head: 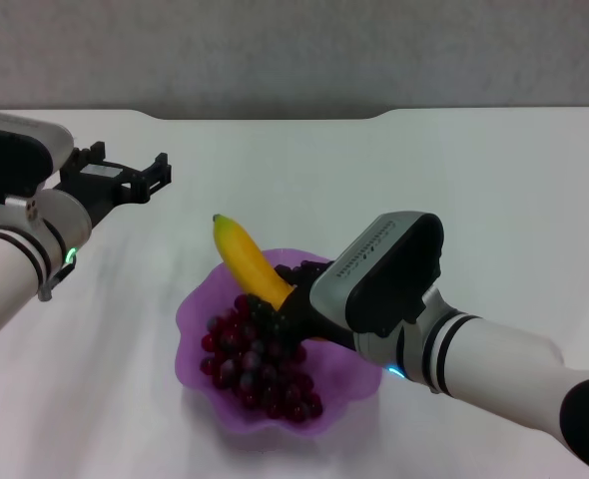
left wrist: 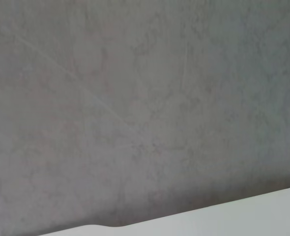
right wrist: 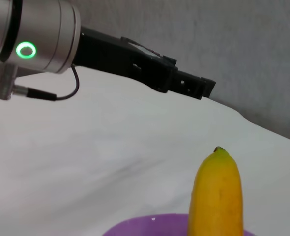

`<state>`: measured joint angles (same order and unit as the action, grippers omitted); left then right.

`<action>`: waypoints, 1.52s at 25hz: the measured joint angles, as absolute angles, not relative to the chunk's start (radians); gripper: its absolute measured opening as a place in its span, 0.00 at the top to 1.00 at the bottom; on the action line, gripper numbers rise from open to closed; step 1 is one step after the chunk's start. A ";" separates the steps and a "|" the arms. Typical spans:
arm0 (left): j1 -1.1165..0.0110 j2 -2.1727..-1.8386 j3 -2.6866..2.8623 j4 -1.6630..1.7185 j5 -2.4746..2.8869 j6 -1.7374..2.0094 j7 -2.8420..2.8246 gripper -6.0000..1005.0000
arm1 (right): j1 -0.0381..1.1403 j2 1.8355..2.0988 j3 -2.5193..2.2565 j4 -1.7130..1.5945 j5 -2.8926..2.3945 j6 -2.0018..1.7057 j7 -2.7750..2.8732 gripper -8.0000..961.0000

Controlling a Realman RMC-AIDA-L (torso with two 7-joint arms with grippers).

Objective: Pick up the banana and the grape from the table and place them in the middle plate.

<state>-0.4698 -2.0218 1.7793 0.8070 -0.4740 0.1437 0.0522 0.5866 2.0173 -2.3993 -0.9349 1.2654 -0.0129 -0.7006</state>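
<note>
Nearest me, I see the grapes (head: 260,367) lying in the purple plate (head: 197,304) on the white table (head: 494,190). My right gripper (head: 293,304) pinches the banana (head: 249,261) over the plate, its tip angled up past the rim. Farther back left, my left gripper (head: 130,172) hangs spread above the table.
</note>
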 joint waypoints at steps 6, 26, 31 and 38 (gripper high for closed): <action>-0.471 -2.022 1.779 0.807 -0.474 0.144 0.052 0.12 | 0.619 2.019 -2.403 -0.911 1.268 0.037 -0.697 0.37; -0.469 -2.022 1.781 0.805 -0.474 0.142 0.052 0.12 | 0.608 2.019 -2.414 -0.931 1.266 0.011 -0.699 0.25; -0.466 -2.022 1.781 0.805 -0.474 0.144 0.052 0.12 | 0.582 2.018 -2.422 -0.948 1.257 -0.049 -0.703 0.14; -0.461 -2.022 1.781 0.803 -0.474 0.145 0.052 0.12 | 0.532 2.014 -2.419 -0.970 1.248 -0.163 -0.708 0.07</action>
<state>-0.4615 -2.0217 1.7809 0.8029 -0.4740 0.1446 0.0522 0.5319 2.0137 -2.4193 -0.9704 1.2479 -0.1629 -0.7078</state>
